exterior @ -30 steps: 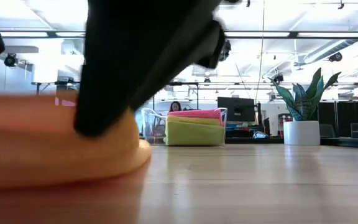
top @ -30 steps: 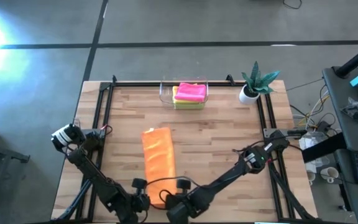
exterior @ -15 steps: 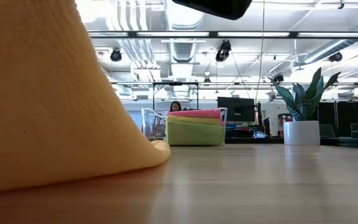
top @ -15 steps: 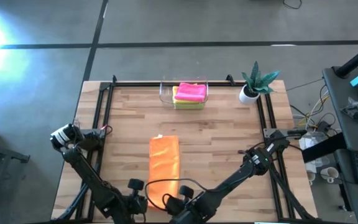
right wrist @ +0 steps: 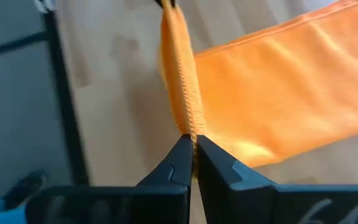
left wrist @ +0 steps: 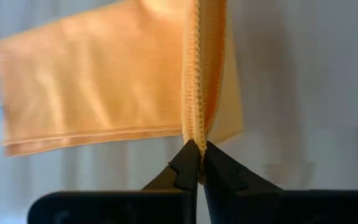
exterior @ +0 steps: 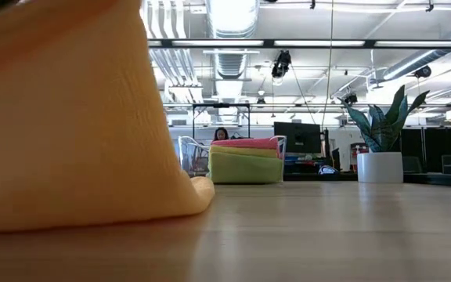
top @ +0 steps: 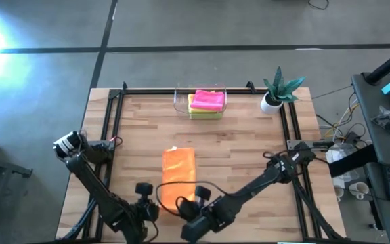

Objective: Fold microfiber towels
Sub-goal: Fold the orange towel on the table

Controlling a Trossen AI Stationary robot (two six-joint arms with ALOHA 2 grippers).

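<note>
An orange microfiber towel, folded into a long strip, lies near the table's front edge. Its far end rests on the wood and its near end is raised. In the low view the towel fills the left side, its lower part on the table. My left gripper is shut on the near end's left side, my right gripper on its right side. Pink, yellow and lime green towels lie stacked in a clear bin at the far edge. My left gripper pinches the orange towel's stitched hem between its two fingertips, at the near left corner. The fingers slant down from the near side. The cloth runs away from them, several layers folded at the hem, and the near end is lifted off the table. My right gripper pinches the stitched hem at the towel's near right corner between its two fingertips. The fingers slant down from the near side. The hem stretches from the tips toward the other gripper, and the cloth falls away toward the table.
A potted plant in a white pot stands at the far right corner. Black rails run along the table's left and right sides. Bare wood spreads between the towel and the bin. A person sits in the room behind.
Both grippers have risen, still shut on the orange towel's near end, and tipped a little more level. The near end has been lifted off the table and the strip has shifted slightly toward the right; its far end stays on the wood.
</note>
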